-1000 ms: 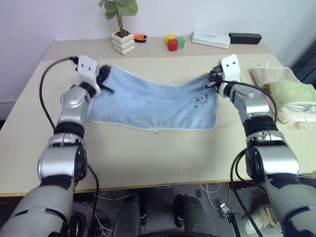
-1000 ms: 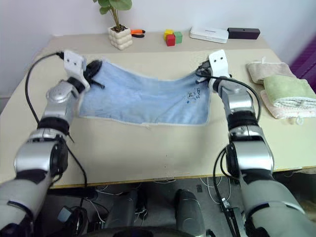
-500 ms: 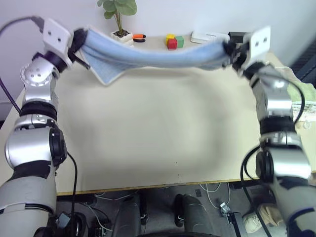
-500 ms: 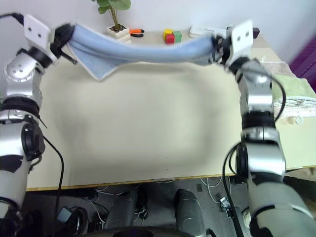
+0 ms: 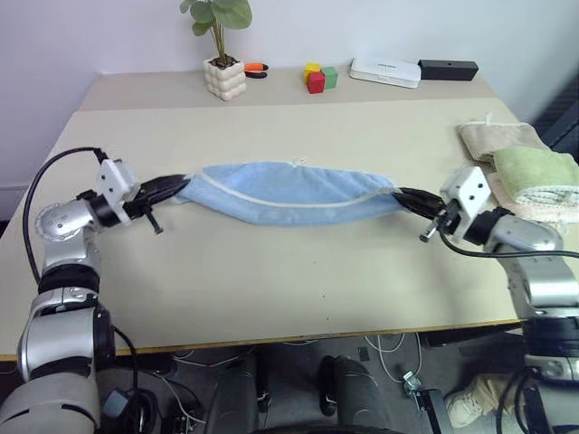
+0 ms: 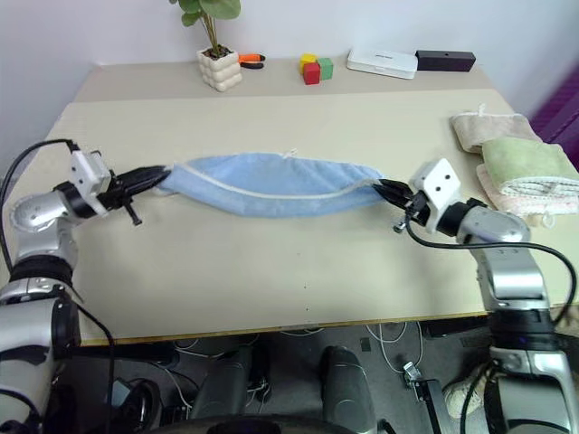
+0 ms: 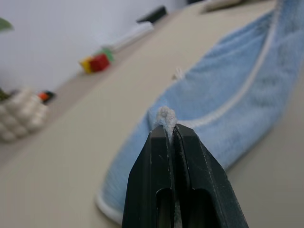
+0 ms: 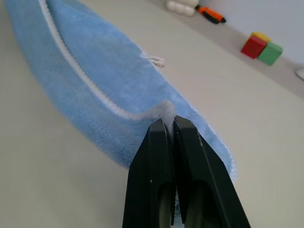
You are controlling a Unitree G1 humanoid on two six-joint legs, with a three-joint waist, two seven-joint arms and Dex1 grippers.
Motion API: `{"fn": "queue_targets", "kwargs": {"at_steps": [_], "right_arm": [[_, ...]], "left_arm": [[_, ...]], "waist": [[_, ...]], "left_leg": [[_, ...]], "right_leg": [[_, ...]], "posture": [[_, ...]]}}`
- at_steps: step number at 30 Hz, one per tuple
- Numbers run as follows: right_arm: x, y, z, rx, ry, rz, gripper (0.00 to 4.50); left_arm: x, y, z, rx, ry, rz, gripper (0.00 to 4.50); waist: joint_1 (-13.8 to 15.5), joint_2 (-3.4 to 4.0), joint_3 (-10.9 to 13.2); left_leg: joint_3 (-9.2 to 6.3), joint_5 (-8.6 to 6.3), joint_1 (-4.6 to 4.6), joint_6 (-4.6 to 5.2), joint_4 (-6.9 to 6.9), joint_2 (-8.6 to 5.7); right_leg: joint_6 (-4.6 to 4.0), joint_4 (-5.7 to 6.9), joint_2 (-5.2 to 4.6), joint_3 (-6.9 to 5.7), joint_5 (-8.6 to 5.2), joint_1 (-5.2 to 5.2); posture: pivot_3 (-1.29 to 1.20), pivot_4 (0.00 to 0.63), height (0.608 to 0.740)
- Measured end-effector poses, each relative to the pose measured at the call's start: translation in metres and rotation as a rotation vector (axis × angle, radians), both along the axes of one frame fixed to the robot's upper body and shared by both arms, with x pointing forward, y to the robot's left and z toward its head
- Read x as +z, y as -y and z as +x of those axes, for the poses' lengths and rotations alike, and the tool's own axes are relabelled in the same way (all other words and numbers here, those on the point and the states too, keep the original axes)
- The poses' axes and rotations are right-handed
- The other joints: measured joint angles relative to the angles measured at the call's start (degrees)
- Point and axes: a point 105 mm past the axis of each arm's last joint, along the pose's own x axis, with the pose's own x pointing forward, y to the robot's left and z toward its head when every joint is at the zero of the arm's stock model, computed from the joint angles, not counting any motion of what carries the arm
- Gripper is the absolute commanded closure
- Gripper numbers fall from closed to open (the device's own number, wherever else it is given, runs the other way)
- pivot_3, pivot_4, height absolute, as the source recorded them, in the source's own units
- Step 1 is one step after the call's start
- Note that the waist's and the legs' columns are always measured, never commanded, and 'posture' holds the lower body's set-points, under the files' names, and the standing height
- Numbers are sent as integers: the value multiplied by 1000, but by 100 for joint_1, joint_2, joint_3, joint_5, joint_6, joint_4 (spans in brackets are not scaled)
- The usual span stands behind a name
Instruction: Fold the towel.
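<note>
Since a second ago we carry the towel point(image 5: 289, 192) toward us, doubled | left gripper point(image 5: 177, 186), right gripper point(image 5: 403, 194) clamped on corners | lower evenly, align hems before letting go.

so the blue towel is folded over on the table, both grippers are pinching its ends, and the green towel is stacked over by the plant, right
Not quite. The green towel lies at the table's right edge on the cream towel, far from the plant, as the left eye view shows. The rest holds: the blue towel lies folded over, with the left gripper and right gripper pinching its ends.
</note>
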Motion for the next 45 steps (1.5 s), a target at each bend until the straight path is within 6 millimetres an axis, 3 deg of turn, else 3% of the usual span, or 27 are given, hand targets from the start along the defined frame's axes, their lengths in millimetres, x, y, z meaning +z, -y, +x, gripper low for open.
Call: {"fn": "queue_targets", "kwargs": {"at_steps": [5,8,12,15,19,22,29,45], "right_arm": [[-12,1,-21,67,-75,-7,4464],[-17,16,-33,50,-107,-19,4464],[-5,20,-27,22,-57,-14,4464],[6,22,-16,-9,-7,5,4464],[23,20,11,-77,90,33,4464],[18,23,19,-111,90,36,4464],[-4,17,26,-138,63,18,4464],[-16,14,40,-204,85,-9,4464]], "left_arm": [[0,-3,-15,-36,-34,-37,4500],[-12,-11,-32,-30,-115,-71,4500],[-7,-7,-36,-34,-121,-95,4500],[3,-4,-31,-16,-88,-135,4500],[22,5,-6,21,-19,-250,4500],[27,-1,4,78,2,-285,4500],[9,-3,20,177,-17,-337,4500],[-15,0,32,277,-41,-344,4500]], "waist": [[-2,2,-2],[-8,1,-2],[12,1,-2],[18,1,-3],[22,-1,-3],[0,-1,-3],[-5,-1,-3],[-8,-1,-3]], "left_leg": [[-22,-4,5,5,-1,0],[-22,-2,6,3,0,0],[-36,-3,11,5,3,1],[-39,-5,16,6,3,0],[-29,1,16,-1,5,-3],[-9,14,15,-23,0,-4],[-7,13,17,-22,2,-3],[-7,13,17,-22,2,-3]], "right_leg": [[-1,-2,-2,0,0,6],[0,-1,-1,0,0,6],[-6,-1,-1,-4,2,13],[-7,-4,-1,-4,2,21],[-6,-1,0,-9,2,24],[0,-6,0,-9,-1,24],[0,-3,0,-8,0,24],[0,-3,0,-8,1,24]], "posture": [[0,150,740],[0,150,740],[0,150,740],[0,150,740],[0,150,740],[0,150,740],[0,150,740],[0,150,740]]}}
